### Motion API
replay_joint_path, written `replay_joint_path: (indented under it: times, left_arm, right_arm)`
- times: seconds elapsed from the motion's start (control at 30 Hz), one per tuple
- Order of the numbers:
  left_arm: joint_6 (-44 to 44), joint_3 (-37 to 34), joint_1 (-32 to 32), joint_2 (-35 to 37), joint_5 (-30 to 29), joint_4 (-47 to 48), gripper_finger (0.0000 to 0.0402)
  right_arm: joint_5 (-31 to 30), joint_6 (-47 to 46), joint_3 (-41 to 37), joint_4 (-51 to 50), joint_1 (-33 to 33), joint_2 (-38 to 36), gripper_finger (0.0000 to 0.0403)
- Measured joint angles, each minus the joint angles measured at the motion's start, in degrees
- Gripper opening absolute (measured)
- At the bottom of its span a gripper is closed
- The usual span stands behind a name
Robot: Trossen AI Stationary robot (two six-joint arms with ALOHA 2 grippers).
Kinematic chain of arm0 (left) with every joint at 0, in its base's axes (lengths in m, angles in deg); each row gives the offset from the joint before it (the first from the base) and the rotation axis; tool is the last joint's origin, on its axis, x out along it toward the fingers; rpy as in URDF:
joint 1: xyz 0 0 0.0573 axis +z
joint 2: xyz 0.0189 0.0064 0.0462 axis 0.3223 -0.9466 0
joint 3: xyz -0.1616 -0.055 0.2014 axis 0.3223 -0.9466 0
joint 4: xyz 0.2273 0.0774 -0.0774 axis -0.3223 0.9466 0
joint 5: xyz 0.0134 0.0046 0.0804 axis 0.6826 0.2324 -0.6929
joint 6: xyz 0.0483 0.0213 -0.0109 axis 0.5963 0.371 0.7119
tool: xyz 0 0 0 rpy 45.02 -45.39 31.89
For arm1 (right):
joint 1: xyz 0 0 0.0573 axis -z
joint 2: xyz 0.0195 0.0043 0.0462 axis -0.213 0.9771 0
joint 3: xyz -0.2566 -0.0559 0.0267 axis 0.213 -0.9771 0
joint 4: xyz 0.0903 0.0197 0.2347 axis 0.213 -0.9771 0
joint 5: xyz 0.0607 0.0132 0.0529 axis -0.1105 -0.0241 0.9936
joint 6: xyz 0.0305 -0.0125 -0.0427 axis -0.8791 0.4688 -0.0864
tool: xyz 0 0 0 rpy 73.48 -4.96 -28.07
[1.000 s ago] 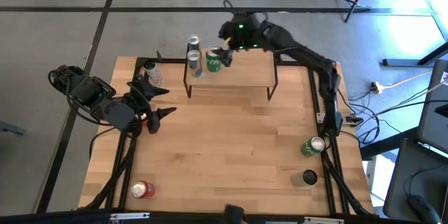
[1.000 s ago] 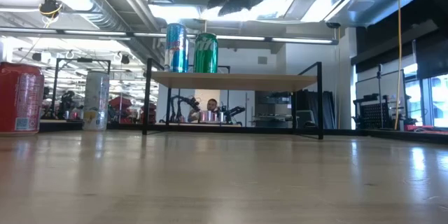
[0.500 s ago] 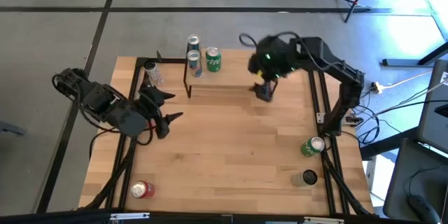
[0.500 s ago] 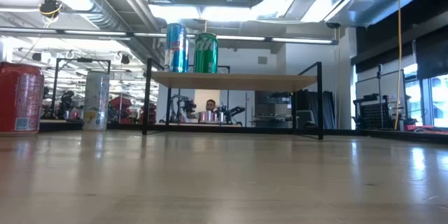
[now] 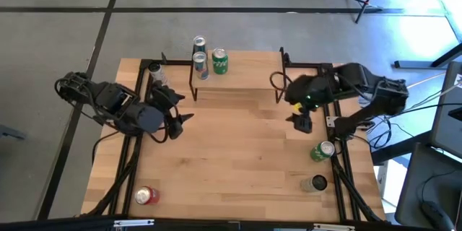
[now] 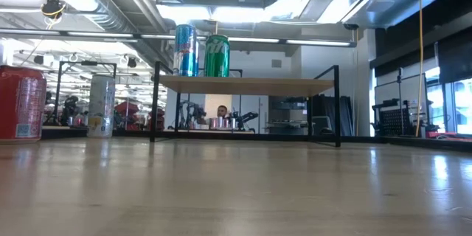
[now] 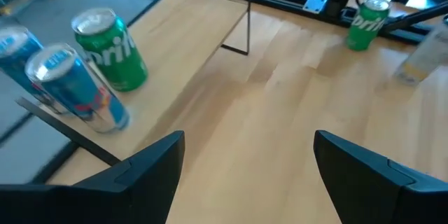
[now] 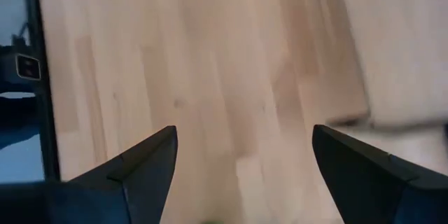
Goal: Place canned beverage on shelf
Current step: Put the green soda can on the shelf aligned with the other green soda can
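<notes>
Worktop: the large light wood worktop (image 5: 231,159) carries everything; both dark arms reach over it.
Shelf: the small light wood shelf on thin black metal legs (image 5: 245,79) stands at the far edge of the worktop, its right half bare.
Cans on shelf: a green soda can (image 5: 220,61) and two blue-and-silver slim cans (image 5: 201,65) stand upright, close together, at the shelf's left end.
Cans waiting: another green soda can (image 5: 322,151) and a dark-topped can (image 5: 315,183) stand by the right edge; a red can (image 5: 146,195) stands near the front left corner; a pale can (image 5: 156,73) stands by the far left corner.
Right gripper: the right gripper (image 5: 301,120) hangs just off the shelf's right end, fingers spread apart and empty, the green can by the edge near it.
Left gripper: the left gripper (image 5: 177,108) hovers left of the shelf, fingers wide apart, holding nothing.
Doing it well: likely the next pick is that near green can; centre the open fingers on its body, close squarely at mid-height, and set it on the bare right half.
</notes>
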Motion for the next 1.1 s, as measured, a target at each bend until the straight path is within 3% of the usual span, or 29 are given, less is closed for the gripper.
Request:
replay_joint_path:
  times: [0.27,0.4,0.73,1.1]
  left_arm:
    - [3.30,0.00,3.03,0.04,-0.68,-0.52,0.0304]
    - [3.43,0.00,3.87,0.04,-0.66,-0.48,0.0304]
    - [3.43,0.00,5.09,0.04,-0.27,-0.39,0.0304]
    - [3.43,0.00,5.06,0.04,-0.25,-0.39,0.0304]
  right_arm:
    - [6.68,-16.93,-24.19,-0.22,-1.40,-11.70,0.0317]
    - [10.59,-23.78,-32.66,-0.28,-3.54,-13.98,0.0317]
    - [17.11,-29.76,-45.69,-0.07,-10.05,-13.72,0.0317]
    - [22.70,-31.68,-51.76,0.36,-10.03,-13.72,0.0317]
